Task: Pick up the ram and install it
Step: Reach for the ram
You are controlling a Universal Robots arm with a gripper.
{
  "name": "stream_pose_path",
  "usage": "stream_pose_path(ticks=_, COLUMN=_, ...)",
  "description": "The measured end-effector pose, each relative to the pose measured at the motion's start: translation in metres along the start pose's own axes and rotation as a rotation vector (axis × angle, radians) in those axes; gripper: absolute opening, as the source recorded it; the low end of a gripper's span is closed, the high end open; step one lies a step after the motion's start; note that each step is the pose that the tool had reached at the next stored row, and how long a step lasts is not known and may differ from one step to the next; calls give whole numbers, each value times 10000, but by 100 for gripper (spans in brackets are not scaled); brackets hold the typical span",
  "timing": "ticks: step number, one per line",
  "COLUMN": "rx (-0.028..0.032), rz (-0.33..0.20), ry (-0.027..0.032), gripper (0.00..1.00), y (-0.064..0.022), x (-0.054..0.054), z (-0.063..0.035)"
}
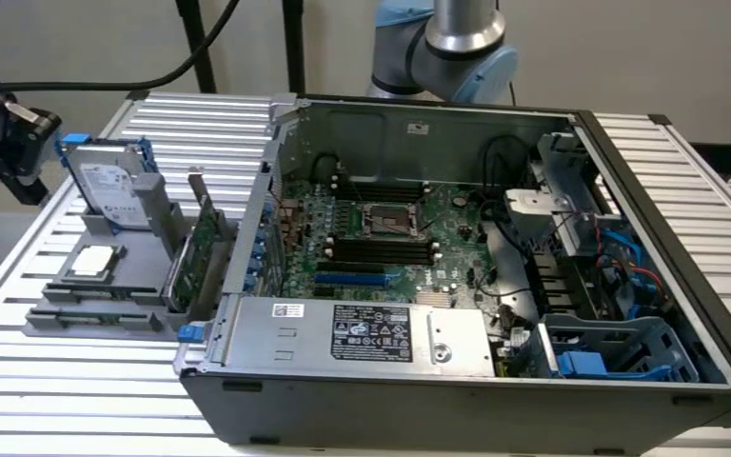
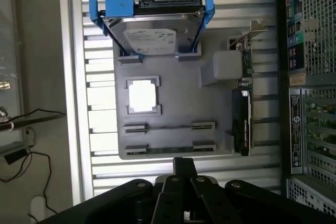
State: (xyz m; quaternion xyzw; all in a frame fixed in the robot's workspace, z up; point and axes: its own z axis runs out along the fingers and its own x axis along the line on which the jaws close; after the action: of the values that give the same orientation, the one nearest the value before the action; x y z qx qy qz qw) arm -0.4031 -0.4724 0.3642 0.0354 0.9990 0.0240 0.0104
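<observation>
Fingers (image 2: pixel 180 169) closed, ram (image 2: pixel 168 127) edge-on, barely visible

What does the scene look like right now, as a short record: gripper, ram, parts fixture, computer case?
gripper: beside the ram end of the gray fixture, apart from the ram
ram: thin stick resting between the fixture's brackets, not lifted
fixture contents: hard drive in a blue caddy, processor, expansion card standing on edge
computer case: open, on the slatted table, at the exterior view's right of the fixture
memory slots: black, look unfilled
</observation>
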Motion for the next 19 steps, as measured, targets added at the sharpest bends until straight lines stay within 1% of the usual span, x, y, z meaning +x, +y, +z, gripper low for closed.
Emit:
stream_pose_path(ticks=2, rx=-1, rz=0, ry=-1, gripper=0, y=-3, x=24, z=7)
stream_pose_path(ticks=17, rx=0, rz=0, ry=0, gripper=0, y=-3, x=26, z=7)
stream_pose_path(ticks=19, rx=0, rz=-32, ry=9, gripper=0, y=-3, x=26, z=9)
